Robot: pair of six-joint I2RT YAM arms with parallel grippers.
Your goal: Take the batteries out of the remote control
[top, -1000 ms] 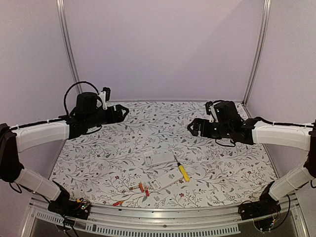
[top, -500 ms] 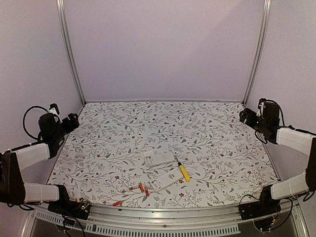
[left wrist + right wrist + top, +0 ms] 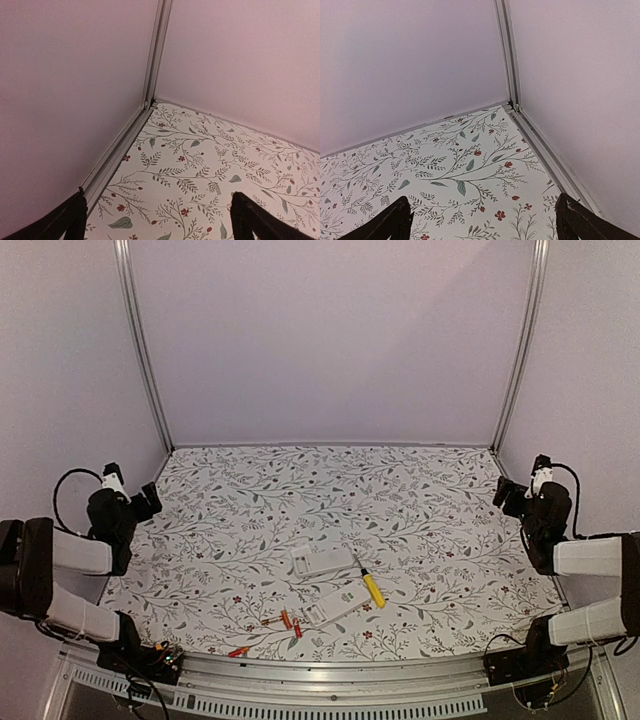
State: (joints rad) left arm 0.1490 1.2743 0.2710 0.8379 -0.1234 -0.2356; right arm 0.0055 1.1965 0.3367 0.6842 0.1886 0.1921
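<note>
1. Closest to the front rail: the batteries [image 3: 288,622] are out on the worktop [image 3: 440,540], around 6 to 7 o'clock. There's a little cluster just off the remote's near-left end, plus one stray cell [image 3: 236,651] almost at the rail. Looks like three or four, they're too small to count for sure.
2. Just behind them lies the remote [image 3: 338,604], at an angle. The yellow screwdriver [image 3: 372,590] is right beside it at its 2 o'clock.
3. A bit further back, near the centre, is a flat white piece [image 3: 321,560], apart from the remote. My guess is that it's the battery cover.
4. Out at 9 o'clock the left arm [image 3: 80,552] sits folded at the edge. The left jaws are spread wide with nothing in them.
5. Same story at 3 o'clock: right arm [image 3: 590,555] folded, right jaws wide and empty.
6. Verdict: unloading looks basically done. I can't see into the bay, so I can't rule out a cell left inside.
</note>
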